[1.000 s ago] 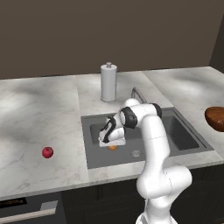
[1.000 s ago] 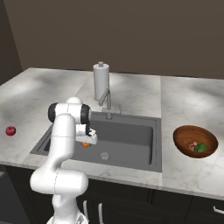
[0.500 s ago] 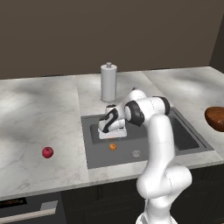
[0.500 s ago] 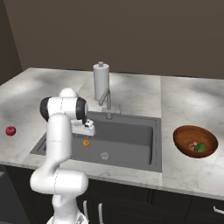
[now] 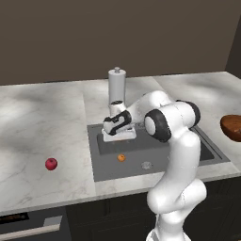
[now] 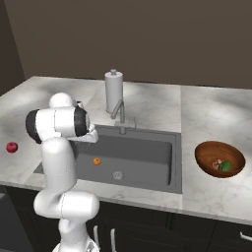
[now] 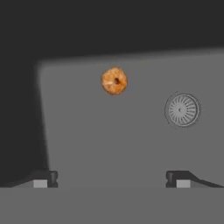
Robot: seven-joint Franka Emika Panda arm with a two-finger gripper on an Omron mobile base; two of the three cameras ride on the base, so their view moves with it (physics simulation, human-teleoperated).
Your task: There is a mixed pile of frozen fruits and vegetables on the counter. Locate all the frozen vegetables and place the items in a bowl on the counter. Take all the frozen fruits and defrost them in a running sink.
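Left base view: claw above the sink, near its back-left corner; orange on the basin floor beside the drain; red apple on the counter to the left. Right base view: bowl holding mushroom and green piece. Hand view: fingertips spread wide, gripping nothing, above the orange.

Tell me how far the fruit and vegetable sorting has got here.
Done: the reddish-brown wooden bowl holds the green rounded piece and a pale item; the small round orange lies in the dark-grey sink. In hand: nothing; the pincer is open. Left: the small red apple on the marble counter.
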